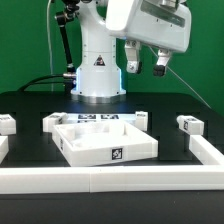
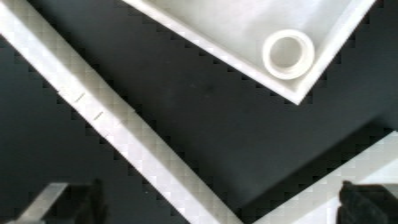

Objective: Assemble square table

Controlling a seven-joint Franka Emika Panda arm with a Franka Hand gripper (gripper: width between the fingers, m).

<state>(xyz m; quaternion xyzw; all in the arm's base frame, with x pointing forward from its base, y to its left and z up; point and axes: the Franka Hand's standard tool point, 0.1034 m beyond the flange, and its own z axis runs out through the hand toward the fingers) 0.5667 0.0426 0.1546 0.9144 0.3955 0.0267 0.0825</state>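
Observation:
The white square table top (image 1: 105, 138) lies flat on the black table in the middle, rim up, with a tag on its front wall. Small white block legs lie apart from it: one at the exterior view's left (image 1: 8, 124), one at the right (image 1: 188, 124), and two near the top's back corners (image 1: 52, 121) (image 1: 140, 118). My gripper (image 1: 146, 68) hangs high above the right side, open and empty. In the wrist view a corner of the top (image 2: 214, 25) with a round hole (image 2: 288, 52) shows far below my open gripper (image 2: 214, 212).
A long white rail (image 1: 110, 180) borders the black surface along the front and turns back along the exterior view's right (image 1: 208, 150); it crosses the wrist view diagonally (image 2: 107, 110). The marker board (image 1: 100, 119) lies behind the top. The robot base (image 1: 98, 70) stands at the back.

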